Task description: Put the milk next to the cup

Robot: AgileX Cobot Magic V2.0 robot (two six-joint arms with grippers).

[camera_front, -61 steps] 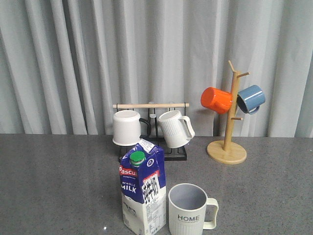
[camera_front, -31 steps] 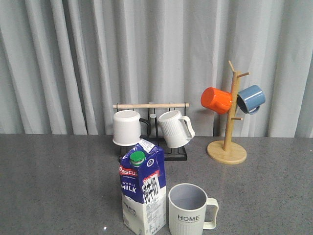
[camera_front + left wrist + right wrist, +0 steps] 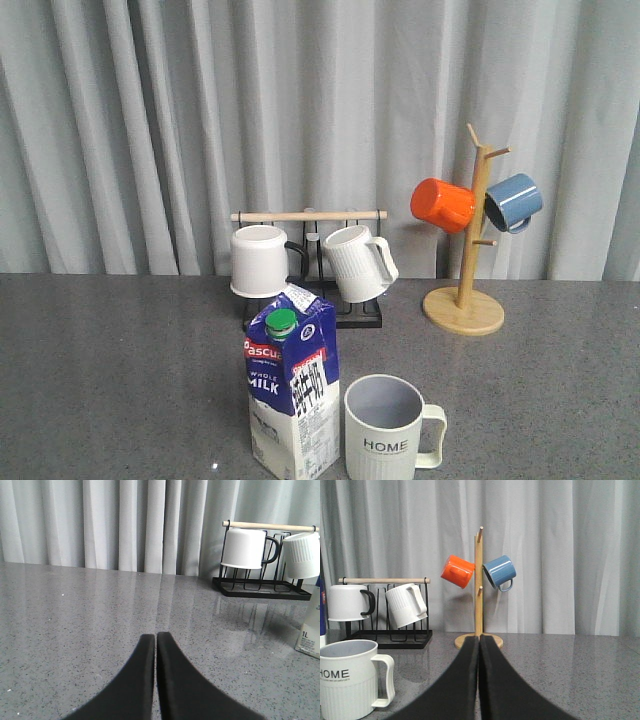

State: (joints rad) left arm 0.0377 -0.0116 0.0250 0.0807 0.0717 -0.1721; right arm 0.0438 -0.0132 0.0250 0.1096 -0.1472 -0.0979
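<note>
Standing upright near the front edge of the grey speckled table, the milk, a blue-and-white gable-top carton with a green round cap, sits just beside the cup, on the cup's left in the front view; whether the two touch cannot be told. The carton's red band reads "Pascual" and the blue panel below reads "WHOLE MILK"; in the left wrist view a sliver of the carton shows the marking "1L". The cup, a cream ribbed mug with its handle pointing right, carries "HOME" in dark letters, and its grey-lavender inside appears empty. Behind them a black wire rack with a wooden bar holds a plain white mug with a black handle and a white ribbed mug, both tipped with their mouths downward. Farther right, a wooden mug tree carries an orange mug and a blue mug, hung on opposite pegs with their openings facing inward. Grey curtains fill the background. The left gripper has its black fingers pressed together on nothing above bare tabletop, and the right gripper likewise has its fingers together and holds nothing, with the cup near it.
</note>
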